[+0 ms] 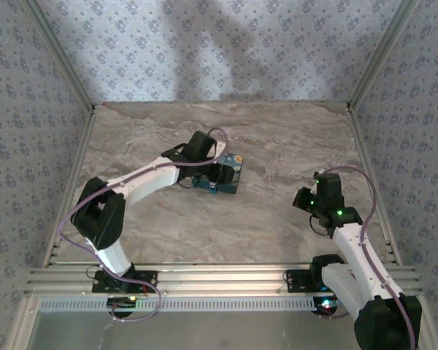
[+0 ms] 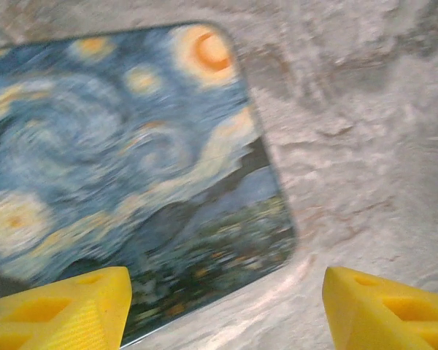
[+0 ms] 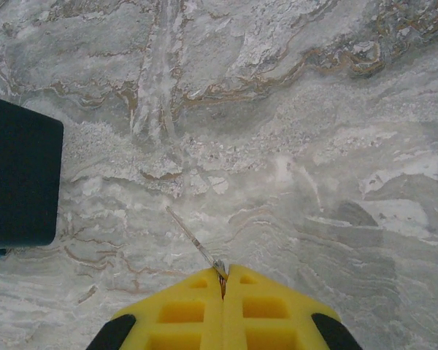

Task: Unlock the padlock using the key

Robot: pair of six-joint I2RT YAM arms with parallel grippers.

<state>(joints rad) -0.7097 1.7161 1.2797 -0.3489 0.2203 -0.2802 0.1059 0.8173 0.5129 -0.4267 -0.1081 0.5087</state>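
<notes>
Yellow right hand (image 3: pixel 224 271) pinching thin key (image 3: pixel 193 239), left hand (image 2: pixel 226 292) spread over painted box (image 2: pixel 131 160)

The left hand (image 2: pixel 226 295), on its outstretched arm, stands spread wide; the right hand (image 3: pixel 224 277) is clamped on the key (image 3: pixel 195 241).

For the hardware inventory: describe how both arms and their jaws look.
The left arm and right arm have white link shells with black joint housings. A lilac cable loops along each. Small green lights glow on the right arm. The jaws are bright yellow with moulded recessed pockets.
</notes>
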